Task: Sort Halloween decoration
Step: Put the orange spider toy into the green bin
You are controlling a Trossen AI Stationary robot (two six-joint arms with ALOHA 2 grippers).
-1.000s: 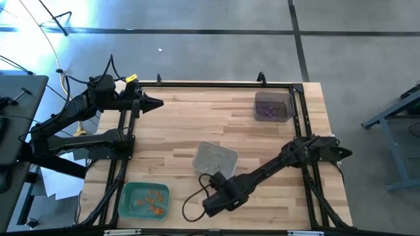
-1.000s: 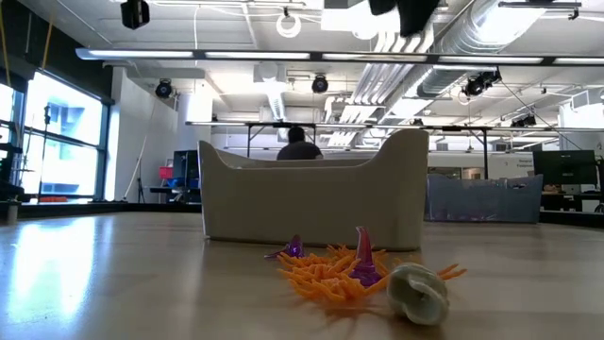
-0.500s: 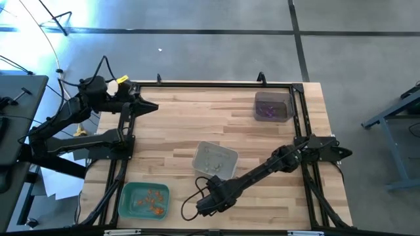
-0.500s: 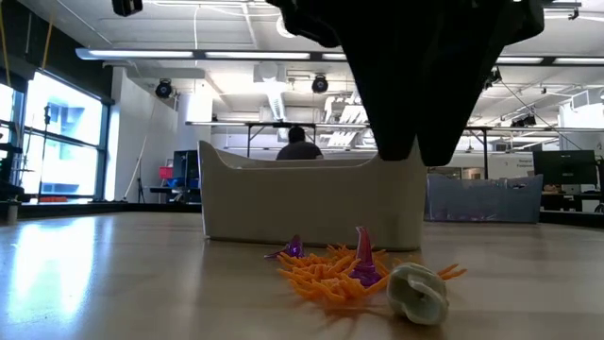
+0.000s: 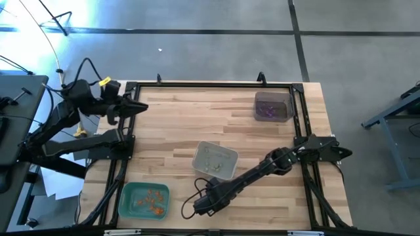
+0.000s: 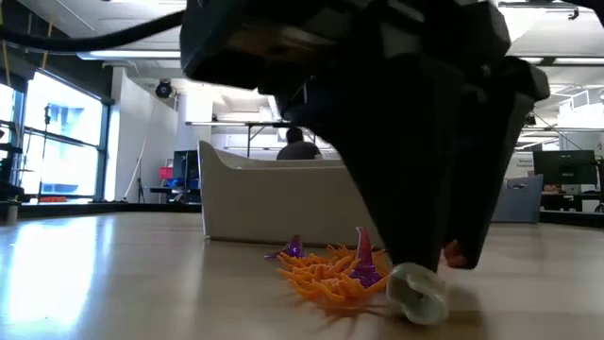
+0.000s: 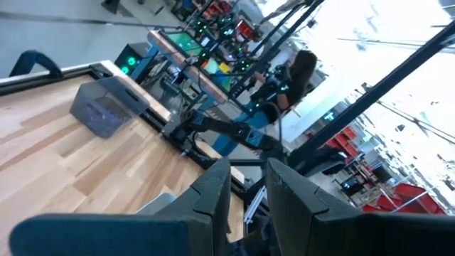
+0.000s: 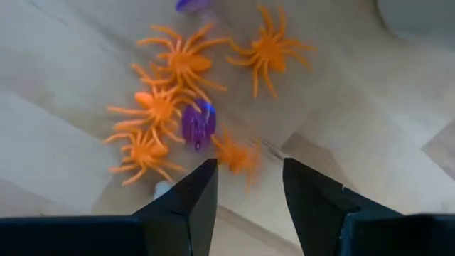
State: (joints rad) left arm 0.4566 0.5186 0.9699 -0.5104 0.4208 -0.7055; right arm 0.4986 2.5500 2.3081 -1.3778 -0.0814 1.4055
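The Halloween decoration lies as a small heap on the wood near the table's front edge: several orange spiders [image 8: 174, 67], a purple trinket [image 8: 197, 124], a purple cone [image 6: 363, 255] and a pale trinket [image 6: 418, 293]. My right gripper [image 8: 249, 186] points down over the heap, open. One orange spider [image 8: 238, 156] lies under the gap, and the pale trinket sits beside one finger. In the low view the fingertips [image 6: 415, 260] hang just above the wood. My left gripper [image 5: 141, 106] waits level at the far left, fingers a little apart and empty.
A grey tray [image 5: 214, 160] stands just behind the heap. A green tray [image 5: 128, 196] holding orange pieces is at the front left. A dark tray [image 5: 272, 98] holding purple pieces is at the far right. A person sits in the room beyond the table.
My right gripper has come down from well above onto the heap near the front edge, still pointing down; its fingertips now stand close over the trinkets, which have not moved. My left gripper has drawn back toward the table's left edge.
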